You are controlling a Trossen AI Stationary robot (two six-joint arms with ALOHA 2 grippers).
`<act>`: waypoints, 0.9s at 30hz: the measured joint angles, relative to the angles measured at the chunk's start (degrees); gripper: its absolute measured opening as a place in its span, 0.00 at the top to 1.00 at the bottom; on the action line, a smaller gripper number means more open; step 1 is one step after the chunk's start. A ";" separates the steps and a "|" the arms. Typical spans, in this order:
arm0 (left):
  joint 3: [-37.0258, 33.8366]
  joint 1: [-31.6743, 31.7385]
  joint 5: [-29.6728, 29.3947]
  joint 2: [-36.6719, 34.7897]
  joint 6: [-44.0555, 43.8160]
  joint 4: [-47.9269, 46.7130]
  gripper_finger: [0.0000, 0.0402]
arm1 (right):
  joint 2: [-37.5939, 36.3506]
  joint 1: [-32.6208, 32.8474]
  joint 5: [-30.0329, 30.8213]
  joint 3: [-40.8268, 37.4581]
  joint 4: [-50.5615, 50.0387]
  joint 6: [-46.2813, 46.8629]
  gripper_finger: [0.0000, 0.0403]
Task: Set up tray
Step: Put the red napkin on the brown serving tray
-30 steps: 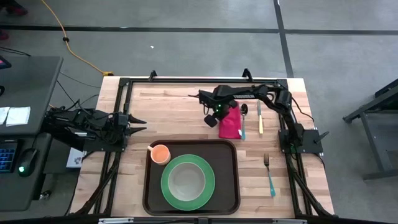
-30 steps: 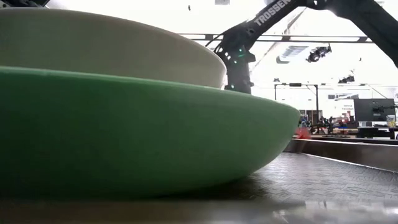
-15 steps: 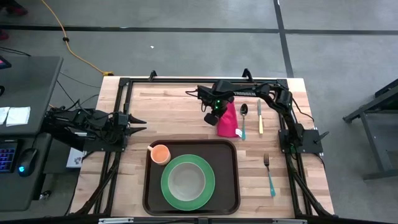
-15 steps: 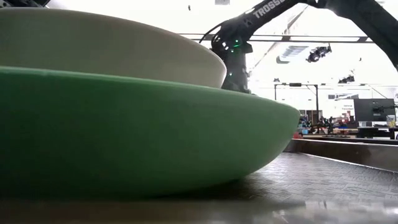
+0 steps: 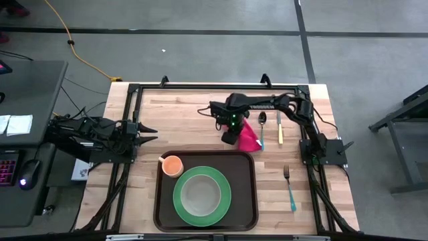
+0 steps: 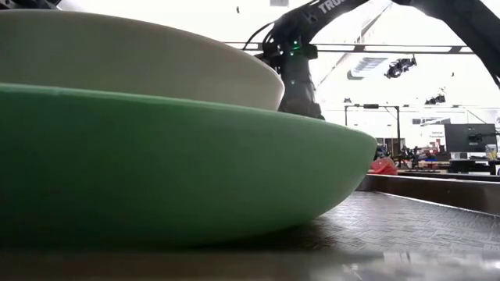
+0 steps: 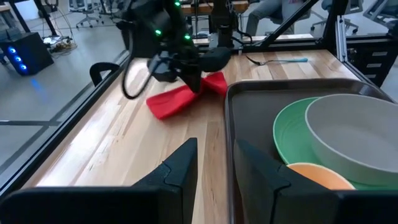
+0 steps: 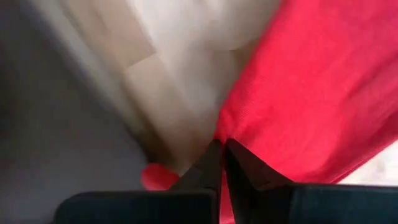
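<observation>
Right pincer (image 5: pixel 230 138) is pinching the red cloth (image 5: pixel 248 137) just past the far rim of the tray (image 5: pixel 249 194), which sits at the bench's (image 5: pixel 187 117) near edge. Left pincer (image 5: pixel 148 133) waits spread at the left side. Right wrist view: fingers (image 8: pixel 239 168) pressed together on the cloth (image 8: pixel 298 93).

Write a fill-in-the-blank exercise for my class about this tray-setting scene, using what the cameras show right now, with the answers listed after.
1. The right gripper is pinching the red ____, just beyond the tray's far rim.
2. On the tray, a pale bowl sits on the ____ plate.
3. The orange cup stands in the tray's far ____ corner in the high view.
4. The fork with the blue handle lies on the table, ____ the tray.

Answers: napkin; green; left; outside
</observation>
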 joint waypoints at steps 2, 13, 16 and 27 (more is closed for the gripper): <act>0.00 0.00 0.00 0.01 0.00 0.22 0.66 | 0.00 1.00 -0.10 0.00 -0.48 0.00 1.00; 0.00 0.00 0.00 0.02 0.00 0.15 0.66 | -0.67 1.52 -0.19 0.00 -2.38 -1.54 1.00; 0.00 0.00 0.00 0.01 0.01 0.11 0.66 | -1.86 1.46 -0.99 0.02 -3.38 -1.89 1.00; 0.00 0.00 0.00 0.00 0.02 0.03 0.66 | -4.42 3.83 -6.27 0.07 -4.49 -0.40 1.00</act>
